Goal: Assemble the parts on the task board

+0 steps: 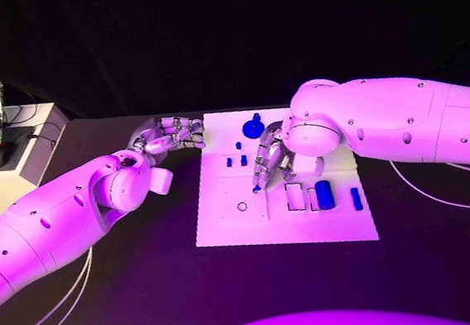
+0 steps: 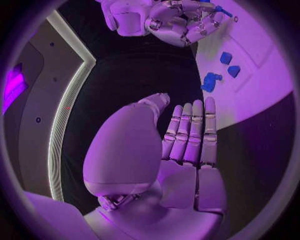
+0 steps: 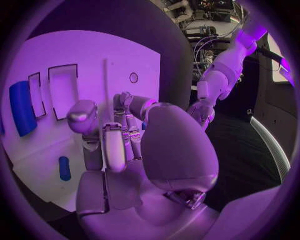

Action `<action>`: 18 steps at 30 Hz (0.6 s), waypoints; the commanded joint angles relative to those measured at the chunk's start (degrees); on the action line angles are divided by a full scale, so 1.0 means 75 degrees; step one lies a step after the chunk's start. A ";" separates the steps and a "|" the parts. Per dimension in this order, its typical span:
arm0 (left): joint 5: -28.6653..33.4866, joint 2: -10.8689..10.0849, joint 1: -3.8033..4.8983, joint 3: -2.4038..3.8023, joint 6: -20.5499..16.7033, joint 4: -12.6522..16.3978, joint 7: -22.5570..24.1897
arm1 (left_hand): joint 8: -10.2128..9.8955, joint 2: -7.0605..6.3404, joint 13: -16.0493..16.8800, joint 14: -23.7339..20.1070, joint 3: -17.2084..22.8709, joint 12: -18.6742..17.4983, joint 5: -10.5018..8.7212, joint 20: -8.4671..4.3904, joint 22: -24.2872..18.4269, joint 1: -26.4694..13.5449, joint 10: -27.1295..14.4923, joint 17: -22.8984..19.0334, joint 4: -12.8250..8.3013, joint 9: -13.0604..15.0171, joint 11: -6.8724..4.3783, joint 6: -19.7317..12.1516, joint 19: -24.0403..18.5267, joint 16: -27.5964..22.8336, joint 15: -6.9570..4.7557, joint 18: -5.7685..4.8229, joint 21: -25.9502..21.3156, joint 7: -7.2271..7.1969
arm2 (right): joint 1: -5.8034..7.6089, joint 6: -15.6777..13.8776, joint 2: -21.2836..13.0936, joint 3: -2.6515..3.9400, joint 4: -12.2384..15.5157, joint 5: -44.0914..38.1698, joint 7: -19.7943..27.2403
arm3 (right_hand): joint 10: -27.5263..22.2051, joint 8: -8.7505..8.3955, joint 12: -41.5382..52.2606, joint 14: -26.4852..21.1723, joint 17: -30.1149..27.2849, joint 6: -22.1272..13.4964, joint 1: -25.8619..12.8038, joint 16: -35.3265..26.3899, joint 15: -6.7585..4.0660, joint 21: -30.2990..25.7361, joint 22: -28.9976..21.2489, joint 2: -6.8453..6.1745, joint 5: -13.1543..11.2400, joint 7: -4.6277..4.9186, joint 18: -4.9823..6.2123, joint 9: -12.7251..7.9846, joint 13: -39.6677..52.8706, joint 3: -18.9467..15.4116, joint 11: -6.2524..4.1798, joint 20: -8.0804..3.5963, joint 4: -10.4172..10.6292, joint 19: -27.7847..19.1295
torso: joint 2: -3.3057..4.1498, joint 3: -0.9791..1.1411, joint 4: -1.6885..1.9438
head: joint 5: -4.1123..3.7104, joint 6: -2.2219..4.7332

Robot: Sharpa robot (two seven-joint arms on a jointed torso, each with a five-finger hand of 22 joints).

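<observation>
Two hands: left hand (image 1: 170, 135) flat, fingers straight and together, holding nothing, at the board's (image 1: 245, 228) far-left edge; right hand (image 1: 269, 161) pinches a small blue part (image 1: 257, 186) over mid-board. Round blue knob (image 1: 254, 128), oblong blue block (image 1: 325, 194), black matte table (image 1: 146, 285).

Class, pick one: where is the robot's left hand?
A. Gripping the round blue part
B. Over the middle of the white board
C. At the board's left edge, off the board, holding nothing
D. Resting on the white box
C: the left hand lies beside the board, fingers straight, holding nothing.
</observation>
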 commanded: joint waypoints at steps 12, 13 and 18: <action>-0.0007 0.0014 0.0007 0.0004 0.0125 0.0029 0.0040 | 0.0058 0.0027 0.0010 -0.0013 -0.0013 -0.0027 -0.0019 0.0005 -0.0016 0.0001 -0.0074 0.0016 -0.0068 -0.0014 0.0017 -0.0035 0.0036 -0.0055 0.0067 0.0067 -0.0066 0.0018 | -0.0078 0.0073 0.0037 -0.0026 -0.0057 -0.0415 0.0055 | 0.0134 0.0028 -0.0033 0.0270 -0.0017 -0.0026 0.0000 -0.0045 -0.0040 -0.0034 0.0004 0.0066 -0.0016 0.0058 -0.0085 0.0003 0.0011 0.0005 -0.0084 -0.0021 -0.0042 -0.0044 | -0.0003 -0.0007 0.0001 | 0.0008 -0.0040; -0.0007 0.0013 0.0007 0.0005 0.0125 0.0031 0.0040 | 0.0058 0.0027 0.0010 -0.0013 -0.0013 -0.0027 -0.0019 0.0005 -0.0016 0.0001 -0.0074 0.0016 -0.0068 -0.0014 0.0017 -0.0035 0.0036 -0.0055 0.0067 0.0067 -0.0066 0.0018 | -0.0084 0.0069 0.0039 -0.0028 -0.0062 -0.0423 0.0056 | 0.0134 0.0028 -0.0033 0.0270 -0.0017 -0.0026 0.0000 -0.0045 -0.0040 -0.0034 0.0004 0.0066 -0.0016 0.0058 -0.0085 0.0003 0.0011 0.0005 -0.0084 -0.0021 -0.0042 -0.0044 | -0.0004 -0.0008 -0.0001 | 0.0011 -0.0043; -0.0007 0.0009 0.0007 0.0005 0.0124 0.0034 0.0040 | 0.0058 0.0027 0.0010 -0.0013 -0.0013 -0.0027 -0.0019 0.0005 -0.0016 0.0001 -0.0074 0.0016 -0.0068 -0.0014 0.0017 -0.0035 0.0036 -0.0055 0.0067 0.0067 -0.0066 0.0018 | -0.0104 0.0058 0.0048 -0.0033 -0.0080 -0.0493 0.0067 | 0.0134 0.0028 -0.0033 0.0270 -0.0017 -0.0026 0.0000 -0.0045 -0.0040 -0.0034 0.0004 0.0066 -0.0016 0.0058 -0.0085 0.0003 0.0011 0.0005 -0.0084 -0.0021 -0.0042 -0.0044 | -0.0005 -0.0011 -0.0005 | 0.0021 -0.0059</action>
